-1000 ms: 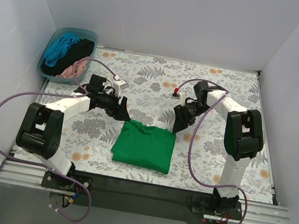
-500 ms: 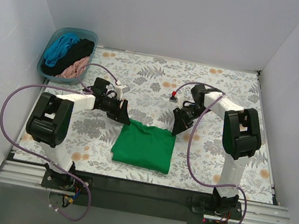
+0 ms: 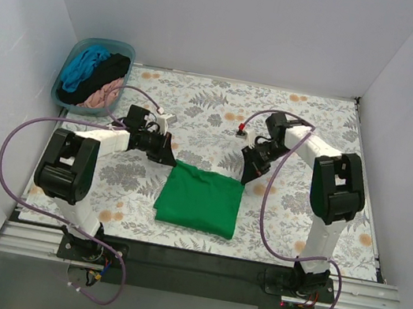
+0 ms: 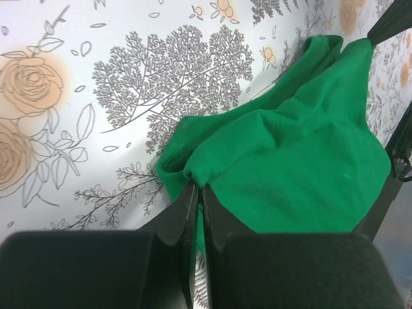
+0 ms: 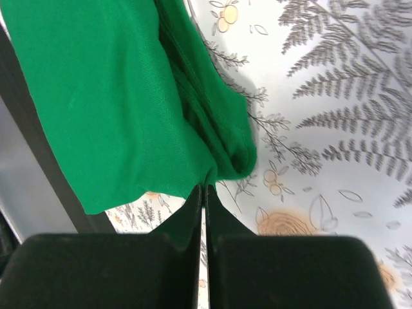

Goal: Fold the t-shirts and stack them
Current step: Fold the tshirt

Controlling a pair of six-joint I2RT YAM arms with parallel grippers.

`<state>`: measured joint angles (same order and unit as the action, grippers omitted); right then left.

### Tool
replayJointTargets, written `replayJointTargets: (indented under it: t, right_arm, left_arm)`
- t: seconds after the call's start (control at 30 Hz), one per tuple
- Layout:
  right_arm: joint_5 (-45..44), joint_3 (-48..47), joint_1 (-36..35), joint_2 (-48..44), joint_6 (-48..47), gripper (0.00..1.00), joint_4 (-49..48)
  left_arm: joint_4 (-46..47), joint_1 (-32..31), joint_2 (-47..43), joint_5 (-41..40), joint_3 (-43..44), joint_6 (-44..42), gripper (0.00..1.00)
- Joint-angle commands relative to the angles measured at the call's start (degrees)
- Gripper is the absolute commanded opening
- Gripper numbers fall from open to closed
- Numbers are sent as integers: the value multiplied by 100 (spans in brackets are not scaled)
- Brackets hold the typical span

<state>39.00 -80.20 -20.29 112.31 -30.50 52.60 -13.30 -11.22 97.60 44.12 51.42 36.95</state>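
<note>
Both arms edged back, left fingers (image 4: 177, 219) and right fingers (image 5: 187, 219) clamping green t-shirt (image 3: 199, 203).

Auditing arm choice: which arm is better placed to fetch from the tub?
Likely left: the tub sits far-left, near the left end effector; the right end effector is across the green t-shirt.

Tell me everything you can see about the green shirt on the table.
The green shirt is plain, bright green, soft-looking cloth, folded into a rough rectangle. It lies on the flowered tablecloth near the front middle of the table. Its far edge is rumpled. The left claw is shut on the far left corner. The right claw is shut on the far right corner, where several layers bunch. No sleeves or collar show plainly.
</note>
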Motion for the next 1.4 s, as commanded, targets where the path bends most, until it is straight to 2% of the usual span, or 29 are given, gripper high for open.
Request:
replayJointTargets:
  t: [0.0, 0.1, 0.23, 0.47, 0.7, 0.73, 0.77, 0.8, 0.83, 0.87, 0.93, 1.0, 1.03, 1.17, 1.2, 1.37]
  right_arm:
    - [-410, -250, 87, -412, 114, 1, 84]
    - [-832, -241, 148, -395, 71, 1, 40]
    - [-895, -381, 166, -105, 132, 1, -65]
    - [-1017, -1548, 175, 949, 255, 1, -224]
    - [-1342, -2384, 184, 1354, 413, 1, -250]
    - [-1395, -2490, 192, 1390, 466, 9, -215]
    - [-1387, -2596, 184, 1346, 579, 22, -198]
    - [-1352, -2640, 201, 1250, 615, 50, -171]
    - [-1204, -2606, 210, 980, 659, 61, -180]
    - [-1046, -2553, 219, 803, 703, 67, -180]
    - [-624, -2248, 254, 434, 861, 80, -188]
    - [149, -1966, 245, -85, 975, 84, -206]
    - [778, -1816, 237, -295, 1098, 85, -215]
    - [2302, -659, 79, -465, 1292, 86, -241]
    - [2531, -463, -61, -491, 1266, 85, -241]
    - [2823, 662, -571, -456, 845, 83, -302]
  left_arm:
    - [117, 155, -365, -140, -9, -56, 0]
    - [100, 305, -312, -219, 0, -56, 0]
    - [152, 323, -128, -202, 44, -39, 0]
    - [442, 331, 303, -430, 254, 111, 0]
    - [504, 419, 611, -729, 562, 84, 0]
    - [452, 437, 602, -712, 693, 102, 2]
    - [321, 463, 576, -555, 746, 128, 18]
    - [267, 533, 402, -414, 773, 154, 24]
    - [240, 577, 235, -265, 773, 268, 28]
    - [144, 595, 68, -115, 747, 347, 32]
    - [30, 604, -512, 411, 686, 505, 46]
    - [82, 560, -873, 824, 485, 1032, 59]
    - [117, 473, -1101, 922, 396, 1242, 59]
    - [563, -54, -1375, 1405, -192, 2104, 61]
    - [722, -255, -1393, 1650, -498, 2541, 61]
    - [1294, -925, -1192, 1811, -1212, 3151, 62]
